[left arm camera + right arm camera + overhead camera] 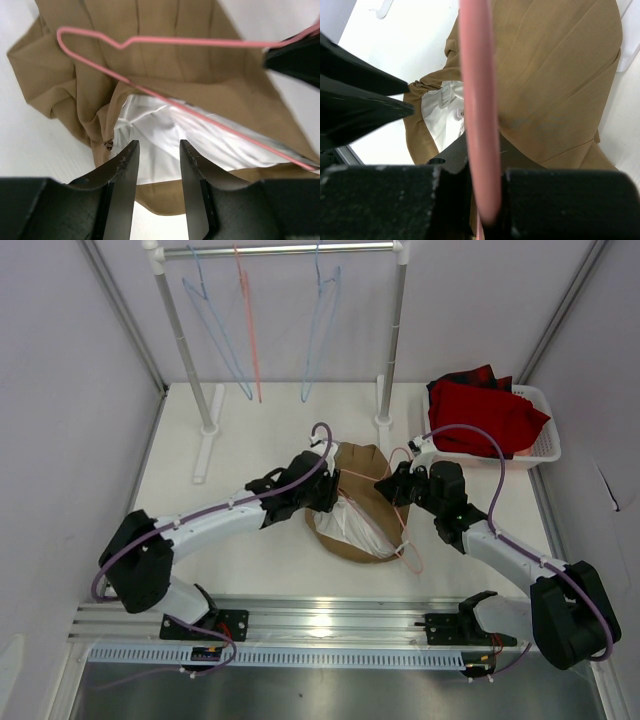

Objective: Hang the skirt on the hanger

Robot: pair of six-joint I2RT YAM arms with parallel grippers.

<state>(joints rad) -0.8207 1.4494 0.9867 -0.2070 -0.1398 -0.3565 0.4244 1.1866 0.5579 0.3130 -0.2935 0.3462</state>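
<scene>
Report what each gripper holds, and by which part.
Right gripper clamps the hanger by its wire. Left gripper is at the skirt, by its waist opening, fingers apart; a hold cannot be told.

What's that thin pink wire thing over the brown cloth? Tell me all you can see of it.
It is a clothes hanger bent from thin, smooth salmon-pink wire. It lies over the tan skirt in the middle of the table. One straight run crosses the skirt's open mouth above the pale lining, and a rounded shoulder bend sits over the tan cloth. The right gripper is shut on one run of the wire. I cannot pick out its hook for sure.
</scene>
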